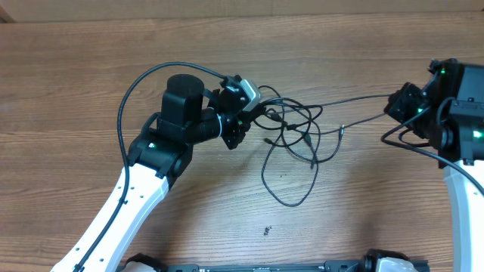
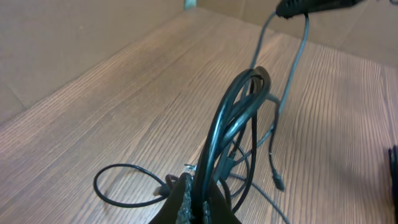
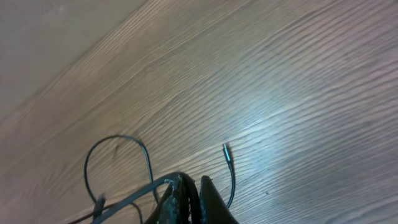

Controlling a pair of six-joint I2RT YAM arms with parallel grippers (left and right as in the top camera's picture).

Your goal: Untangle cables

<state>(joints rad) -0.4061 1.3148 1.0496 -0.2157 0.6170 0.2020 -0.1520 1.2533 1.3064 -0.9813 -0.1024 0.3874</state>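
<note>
The cables lie as a tangle of thin black loops at the table's middle. My left gripper sits at the tangle's left edge. In the left wrist view it is shut on a bundle of the cables, which arches up from the jaws. Two strands run taut to the right into my right gripper. In the right wrist view that gripper is shut on a black cable. A silver-tipped plug lies loose on the wood beside it.
The left arm's own thick black cable arcs over the wood at the left. A free plug end rests between the two grippers. A small dark speck lies near the front. Brown board lines the table's far edge.
</note>
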